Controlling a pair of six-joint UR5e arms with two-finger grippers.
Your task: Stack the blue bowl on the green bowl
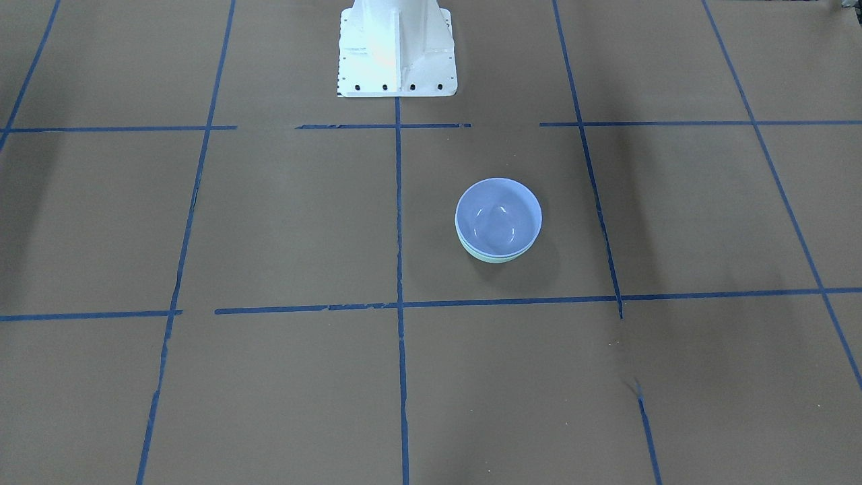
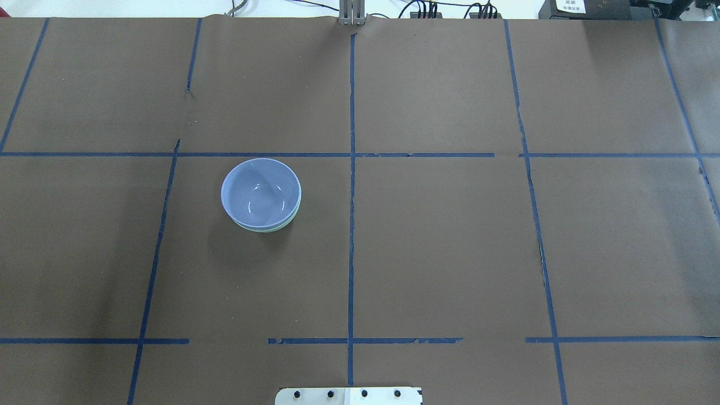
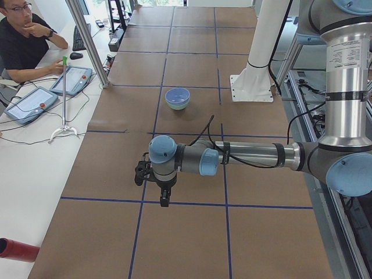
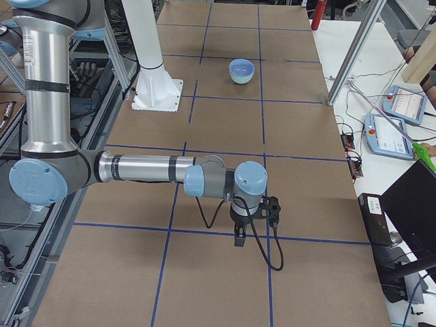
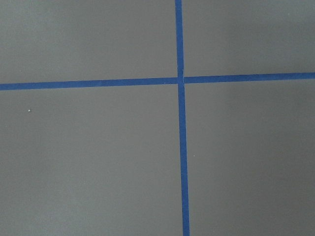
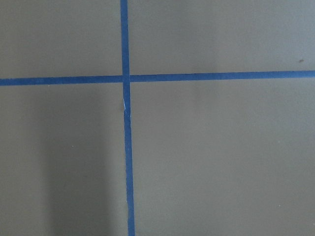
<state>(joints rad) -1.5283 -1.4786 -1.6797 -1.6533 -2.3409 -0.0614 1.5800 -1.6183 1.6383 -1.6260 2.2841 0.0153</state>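
The blue bowl (image 1: 498,217) sits nested inside the green bowl (image 1: 495,256), whose mint rim shows below it. The stack also shows in the overhead view, blue bowl (image 2: 260,192) on green bowl (image 2: 270,228), and small in the left view (image 3: 177,96) and right view (image 4: 241,69). My left gripper (image 3: 164,199) hangs over the table far from the bowls, seen only in the left view. My right gripper (image 4: 240,238) hangs over the table at the other end, seen only in the right view. I cannot tell whether either is open or shut. Both wrist views show only taped paper.
Brown paper with blue tape lines (image 2: 351,185) covers the table. A white mounting post (image 1: 396,47) stands at the table's edge. An operator (image 3: 23,40) sits at a side desk with pendants (image 3: 71,79). A metal post (image 4: 354,54) stands by the table edge.
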